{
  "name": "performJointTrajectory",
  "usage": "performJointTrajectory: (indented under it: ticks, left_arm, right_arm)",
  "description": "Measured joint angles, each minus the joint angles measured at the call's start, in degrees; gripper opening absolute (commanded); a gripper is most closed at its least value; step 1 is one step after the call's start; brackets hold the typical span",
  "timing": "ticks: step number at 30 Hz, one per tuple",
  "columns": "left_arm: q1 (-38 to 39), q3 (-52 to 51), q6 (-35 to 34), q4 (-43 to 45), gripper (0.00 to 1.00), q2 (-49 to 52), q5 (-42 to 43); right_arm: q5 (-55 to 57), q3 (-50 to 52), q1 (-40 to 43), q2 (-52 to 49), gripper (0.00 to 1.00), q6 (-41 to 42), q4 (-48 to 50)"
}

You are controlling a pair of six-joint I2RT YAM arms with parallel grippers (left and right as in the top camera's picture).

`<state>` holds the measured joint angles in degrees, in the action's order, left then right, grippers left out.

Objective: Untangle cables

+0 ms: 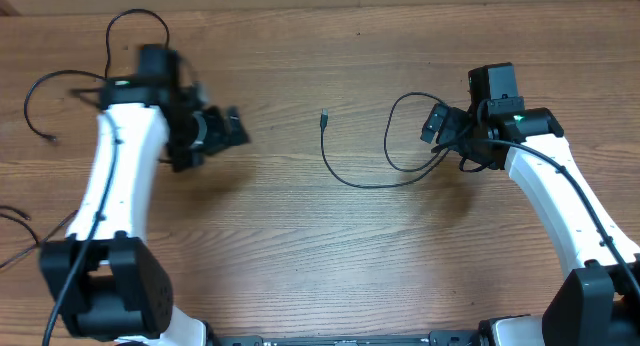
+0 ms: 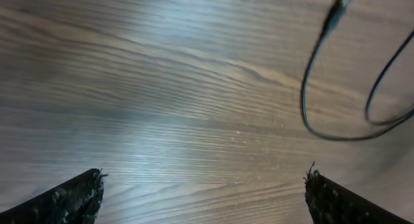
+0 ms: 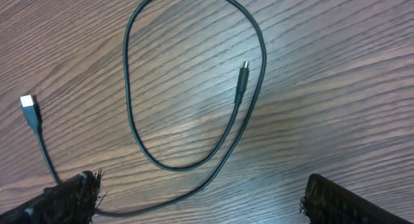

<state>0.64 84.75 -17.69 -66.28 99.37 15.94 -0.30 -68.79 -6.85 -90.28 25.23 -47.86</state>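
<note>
1. While both claws stand apart and empty, the left claw (image 1: 225, 131) hovers over bare wooden surface (image 1: 280, 246), and the right claw (image 1: 440, 126) hangs above one end of a looped black cable (image 1: 372, 185).
2. That cable lies mid-surface, its plug (image 1: 325, 116) pointing away from the arms' bases.
3. More thin black cord (image 1: 30, 94) curls beside the left arm (image 1: 120, 176), well apart from the looped cable.

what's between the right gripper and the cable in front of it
Nothing visible: the open right gripper hangs over the cable, whose loop lies in plain view just ahead of it.
</note>
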Motion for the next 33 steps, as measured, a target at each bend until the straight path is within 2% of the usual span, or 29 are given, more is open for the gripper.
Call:
performJointTrajectory:
  ticks: [5, 12, 17, 22, 27, 33]
  left_arm:
    - [7.76, -0.04, -0.81, 0.85, 1.0, 0.0, -4.35]
    - [13.97, -0.04, -0.9, 1.62, 1.0, 0.0, -7.3]
    - [15.65, -0.07, -1.51, 2.62, 1.0, 0.0, -7.85]
    - [16.22, -0.09, -3.23, 6.6, 1.0, 0.0, -7.13]
    - [18.03, -0.09, -4.96, 12.39, 1.0, 0.0, -5.05]
    - [23.41, -0.15, -9.16, 19.34, 1.0, 0.0, -3.98]
  right_arm:
    - [-2.34, 0.0, 0.0, 0.0, 1.0, 0.17, 0.61]
    - [-8.79, 0.0, 0.0, 0.0, 1.0, 0.7, 2.54]
    - [-8.66, 0.02, 0.0, 0.0, 1.0, 11.39, -1.27]
    - [-0.85, 0.02, 0.55, 0.0, 1.0, 21.88, -6.54]
    - [2.78, -3.87, 7.06, -0.04, 1.0, 25.97, -15.28]
    - [-0.94, -8.33, 16.87, -0.02, 1.0, 26.86, -16.85]
